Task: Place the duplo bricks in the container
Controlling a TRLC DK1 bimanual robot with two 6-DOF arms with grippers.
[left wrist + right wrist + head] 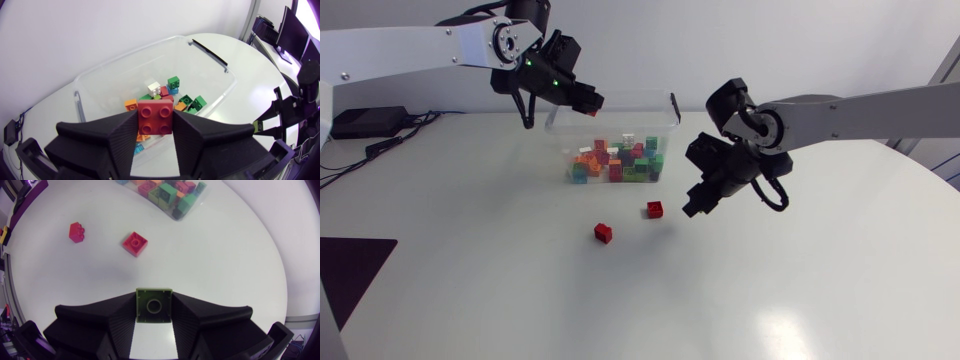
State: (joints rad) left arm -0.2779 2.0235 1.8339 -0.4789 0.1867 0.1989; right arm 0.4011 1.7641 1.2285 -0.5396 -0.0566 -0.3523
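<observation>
A clear plastic container (pixel 670 108) stands at the table's back middle with several coloured duplo bricks (pixel 617 161) in it. My left gripper (pixel 590 103) hangs over its rear left rim, shut on a red brick (pixel 155 117); straight below it lies the container's open inside (pixel 210 52). My right gripper (pixel 692 208) hovers low over the table to the container's front right, shut on a light green brick (pixel 154 305). Two more red bricks lie on the table: one (pixel 654 209) just left of the right gripper, the other (pixel 603 232) further left and nearer.
A black box with cables (pixel 365 122) sits at the table's far left. A dark mat corner (pixel 350 270) lies at the left front edge. In the right wrist view the two loose red bricks (pixel 135 243) (pixel 76 231) lie ahead of the fingers, before the container's corner (pixel 176 210).
</observation>
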